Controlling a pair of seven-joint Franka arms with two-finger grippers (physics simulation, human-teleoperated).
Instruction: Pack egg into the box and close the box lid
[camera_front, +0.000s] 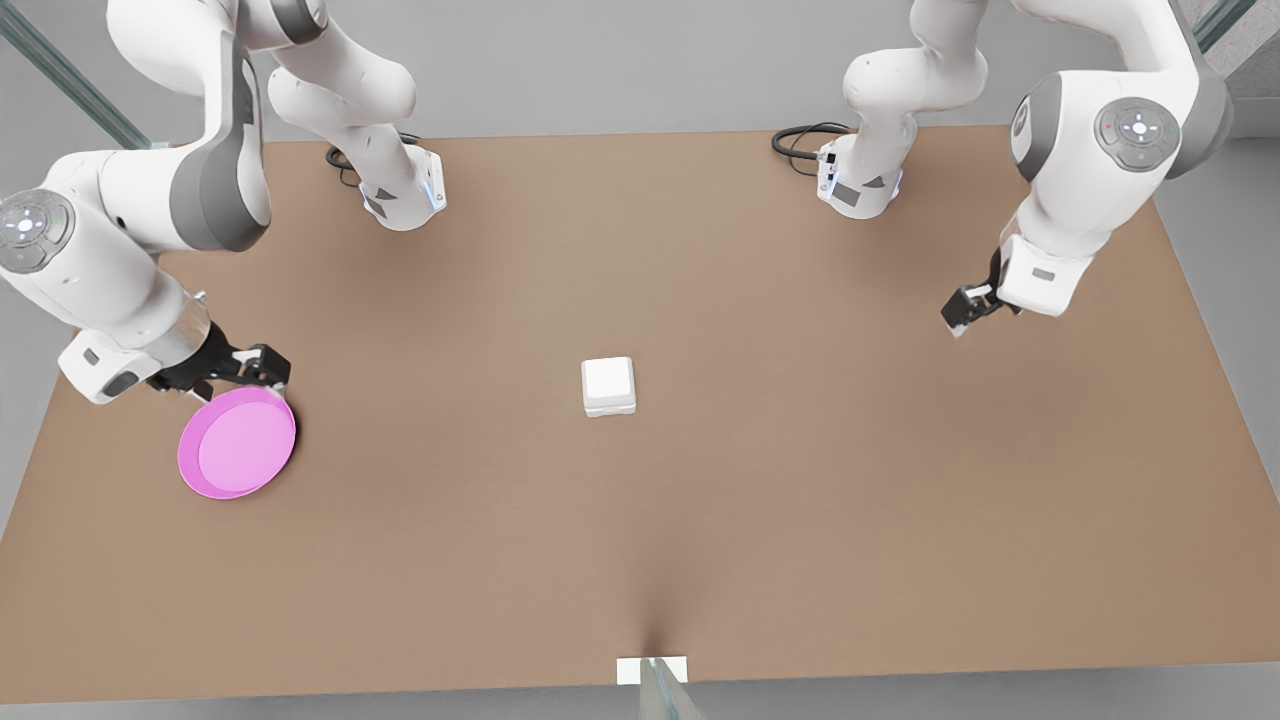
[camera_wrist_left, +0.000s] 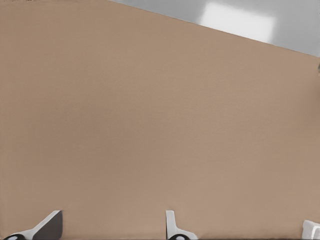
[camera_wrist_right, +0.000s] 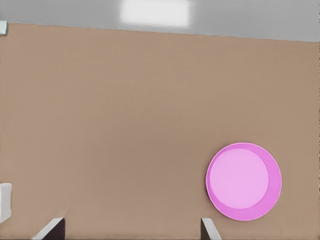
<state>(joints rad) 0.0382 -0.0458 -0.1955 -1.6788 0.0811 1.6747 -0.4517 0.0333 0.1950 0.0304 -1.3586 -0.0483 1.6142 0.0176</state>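
The box (camera_front: 608, 386) is a small white carton in the middle of the brown table, and the box lid (camera_front: 607, 378) lies down flat over it. A sliver of the box (camera_wrist_right: 4, 202) shows in the right wrist view, and a corner of it (camera_wrist_left: 311, 230) in the left wrist view. The egg is hidden from me. My right gripper (camera_front: 268, 375) (camera_wrist_right: 131, 225) hovers open at the far rim of the pink plate on the front view's left, holding nothing. My left gripper (camera_front: 953, 322) (camera_wrist_left: 112, 220) hangs open over bare table on the front view's right, well away from the box.
A round pink plate (camera_front: 237, 443) (camera_wrist_right: 244, 181) with nothing on it lies near the table's left edge in the front view. A white marker (camera_front: 651, 669) sits at the near edge. Both arm bases and their black cables (camera_front: 800, 137) stand along the far edge.
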